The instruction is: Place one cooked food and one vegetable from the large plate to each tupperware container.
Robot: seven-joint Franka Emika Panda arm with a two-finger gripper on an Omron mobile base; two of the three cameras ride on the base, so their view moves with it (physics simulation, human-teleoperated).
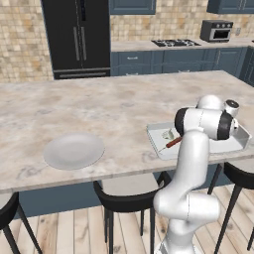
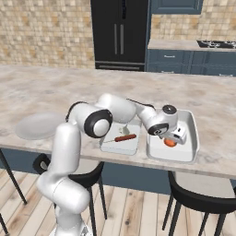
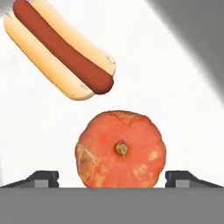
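Two spread fingers (image 3: pixel 177 177) either side of the pumpkin (image 3: pixel 120 149), arm bent low.

Pumpkin (image 3: pixel 120 155), stem up, lies in the larger tray (image 2: pixel 192 133); hot dog (image 3: pixel 61 50) at its 11 o'clock, apart. Stick sausage (image 2: pixel 125 138) and a pale lump (image 2: pixel 125 129), possibly touching, occupy the smaller tray (image 2: pixel 122 148). Plate (image 1: pixel 74 150) bare.

The marbled table (image 1: pixel 114 106) carries three things. The large plate (image 1: pixel 74 150) lies toward its left. The small tupperware container (image 2: pixel 120 139) and the larger tupperware container (image 2: pixel 191 133) sit side by side at its front edge.
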